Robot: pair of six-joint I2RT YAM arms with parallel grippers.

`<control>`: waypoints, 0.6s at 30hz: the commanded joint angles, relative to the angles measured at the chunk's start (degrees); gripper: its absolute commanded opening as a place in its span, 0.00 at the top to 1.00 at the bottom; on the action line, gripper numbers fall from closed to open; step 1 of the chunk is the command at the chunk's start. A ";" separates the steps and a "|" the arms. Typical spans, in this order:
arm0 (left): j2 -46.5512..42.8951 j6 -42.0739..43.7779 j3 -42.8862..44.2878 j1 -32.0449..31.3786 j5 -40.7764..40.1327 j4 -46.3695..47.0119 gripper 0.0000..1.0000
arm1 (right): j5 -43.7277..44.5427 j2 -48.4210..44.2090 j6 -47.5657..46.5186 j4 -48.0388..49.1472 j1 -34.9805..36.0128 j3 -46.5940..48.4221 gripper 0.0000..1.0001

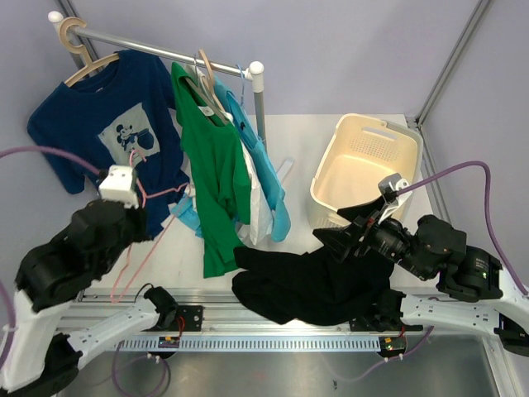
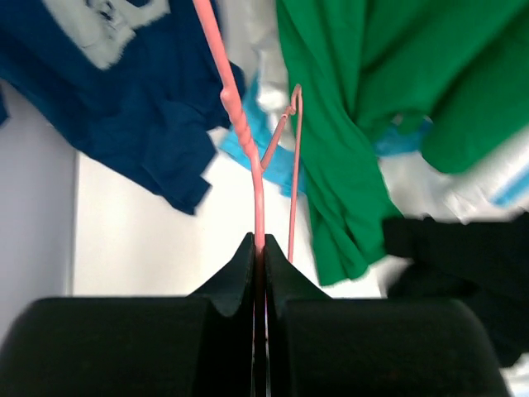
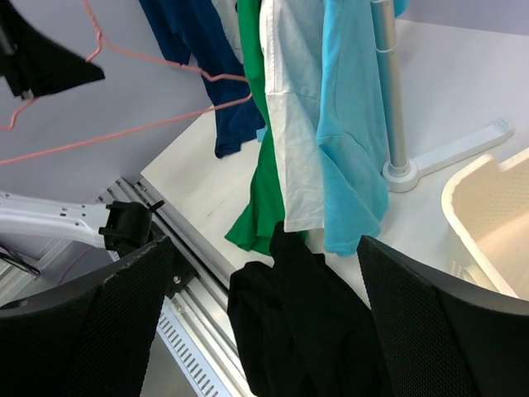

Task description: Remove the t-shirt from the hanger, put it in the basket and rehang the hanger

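Seen from above, the left gripper [image 1: 135,219] pinches a pink hanger [image 1: 147,248], and the black t-shirt [image 1: 310,285] lies heaped beneath the right gripper [image 1: 332,241]. In the left wrist view, the fingers [image 2: 235,277] are clamped on the wire. In the right wrist view, the fingers [image 3: 107,306] are spread wide with the shirt below and between them.

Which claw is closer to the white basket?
Right. The right claw hovers just beside the basket; the left claw is far off on the other side, gripping the pink hanger.
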 commanded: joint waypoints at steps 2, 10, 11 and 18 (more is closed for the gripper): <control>8.87 1.18 1.06 -0.01 -10.21 12.73 1.00 | -2.11 0.18 -1.84 3.16 0.19 -2.44 0.00; 20.14 6.02 9.14 5.60 -10.85 26.71 1.00 | -5.98 -0.97 -2.98 7.29 0.19 -6.13 0.00; 21.10 6.37 9.76 8.74 -9.44 27.59 1.00 | -6.68 -1.23 -2.98 7.56 0.27 -6.48 0.00; 25.68 9.10 11.35 19.75 3.30 39.44 1.00 | -8.26 -2.64 -3.77 9.67 0.19 -9.21 0.00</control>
